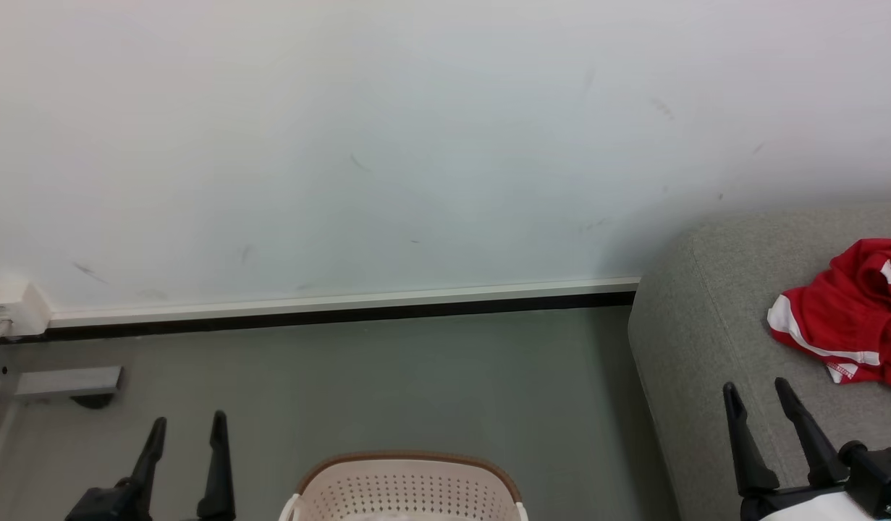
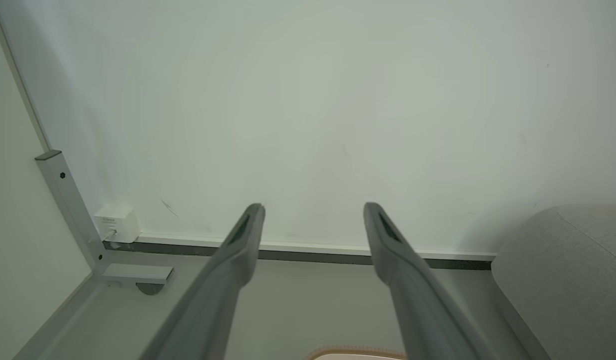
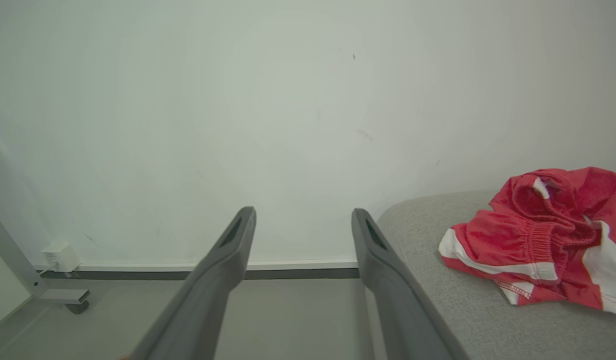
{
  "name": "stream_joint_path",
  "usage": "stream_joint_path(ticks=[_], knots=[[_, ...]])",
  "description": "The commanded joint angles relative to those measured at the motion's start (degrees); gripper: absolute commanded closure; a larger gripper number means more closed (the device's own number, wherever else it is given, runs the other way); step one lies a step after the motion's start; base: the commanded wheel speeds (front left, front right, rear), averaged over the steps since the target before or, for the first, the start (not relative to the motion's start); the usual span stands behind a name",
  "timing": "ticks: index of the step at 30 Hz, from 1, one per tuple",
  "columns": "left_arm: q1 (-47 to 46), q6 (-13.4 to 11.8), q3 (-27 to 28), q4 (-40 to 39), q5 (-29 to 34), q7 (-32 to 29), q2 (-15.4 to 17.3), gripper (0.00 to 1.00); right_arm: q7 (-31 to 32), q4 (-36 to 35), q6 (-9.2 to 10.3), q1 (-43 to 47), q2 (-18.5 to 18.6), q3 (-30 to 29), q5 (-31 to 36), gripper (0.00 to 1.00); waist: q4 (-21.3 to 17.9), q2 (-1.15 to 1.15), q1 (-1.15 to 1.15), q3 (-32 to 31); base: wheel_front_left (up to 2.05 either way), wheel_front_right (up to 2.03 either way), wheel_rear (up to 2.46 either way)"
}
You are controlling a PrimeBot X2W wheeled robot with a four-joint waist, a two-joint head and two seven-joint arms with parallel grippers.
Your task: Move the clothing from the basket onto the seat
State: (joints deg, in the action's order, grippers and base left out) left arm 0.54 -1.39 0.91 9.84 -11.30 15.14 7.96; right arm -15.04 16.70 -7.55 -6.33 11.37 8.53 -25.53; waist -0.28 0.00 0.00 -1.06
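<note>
One scuffed white wall (image 1: pixel 416 145) is meeting one grey floor (image 1: pixel 380 376), with a white-and-black skirting strip between them. One grey woven-fabric seat (image 1: pixel 698 347) with rounded edges is sitting at the right against the wall. One cream perforated plastic basket (image 1: pixel 409 492) with a brown rim is standing on the floor left of the seat, its inside barely showing. One piece of clothing (image 1: pixel 850 318), crumpled red with white bands, is lying on the seat, well apart from the basket. Two pincers: the left pincer (image 1: pixel 189 417) and right pincer (image 1: pixel 755 385) are both hanging released, fingers spread, gripping nothing. One white box (image 1: pixel 11 307) is sitting at the skirting, far left.
</note>
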Motion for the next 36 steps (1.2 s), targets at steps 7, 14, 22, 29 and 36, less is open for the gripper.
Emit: stream_joint_path(ticks=[7,14,22,29,36], knots=[[0.5,2.41,3.09,1.79,2.98,0.01,-2.39,0.0,-0.18,-0.6,0.13,1.86,-1.77,0.17,3.81,0.0,0.06,0.0,0.0,-0.05,0.0,0.0,0.0],[-0.39,3.86,4.72,2.17,4.65,0.01,-3.37,0.0,-0.19,-0.25,0.13,1.66,-2.13,0.15,4.39,0.0,0.14,0.0,0.0,-0.16,0.0,0.0,0.0],[-0.43,4.81,6.01,2.49,5.52,0.01,-4.27,0.0,-0.19,-0.57,0.13,1.53,-2.17,0.14,4.63,0.0,-0.18,0.0,0.0,-0.23,0.0,0.0,0.0],[-0.68,5.42,6.59,2.63,5.81,0.01,-4.58,0.0,-0.19,-0.68,0.13,1.19,-2.15,0.21,4.5,0.0,-0.64,0.0,0.0,0.11,0.0,0.0,0.0],[-1.44,6.41,6.25,3.21,5.96,0.01,-4.79,0.0,-0.19,-1.41,0.13,0.02,-1.78,-0.5,4.89,0.0,-2.03,0.0,0.0,1.76,0.0,0.0,0.0]])
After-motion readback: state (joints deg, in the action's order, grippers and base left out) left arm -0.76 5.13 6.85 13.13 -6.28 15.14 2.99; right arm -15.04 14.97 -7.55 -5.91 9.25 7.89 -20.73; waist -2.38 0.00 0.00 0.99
